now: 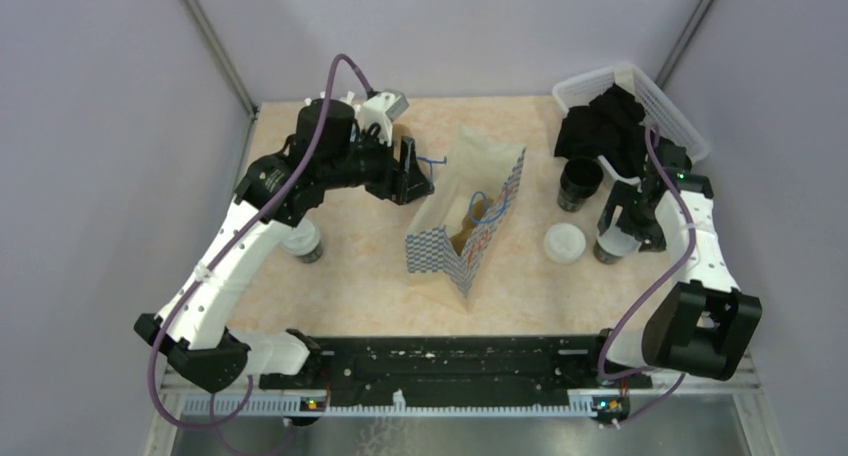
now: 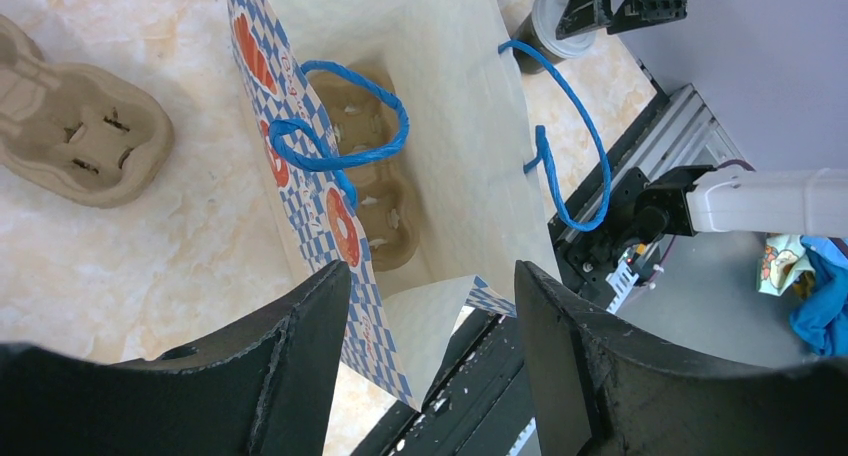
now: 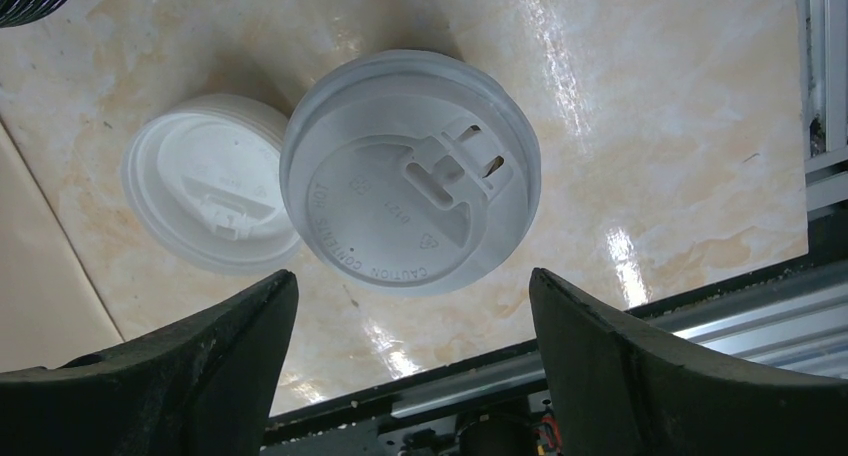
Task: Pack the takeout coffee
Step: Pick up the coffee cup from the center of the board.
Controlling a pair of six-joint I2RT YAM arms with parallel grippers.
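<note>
Left gripper [image 2: 432, 276] spread over open paper bag [image 2: 460, 126], frame centre. Right gripper [image 3: 412, 281] spread over lidded cup [image 3: 405, 171], embossed "CAUTION"; rail [image 3: 720, 326] close, lower right.

Raised capitals curve round the sip lid [image 3: 410, 171], on the side opposite its sip hole [image 3: 492, 164]: "CAUTION", then what looks like "CONTENTS". Smaller embossed marks nearer the sip hole are too faint to read.

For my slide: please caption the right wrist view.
Open right gripper above a lidded coffee cup, a loose lid beside it.
</note>
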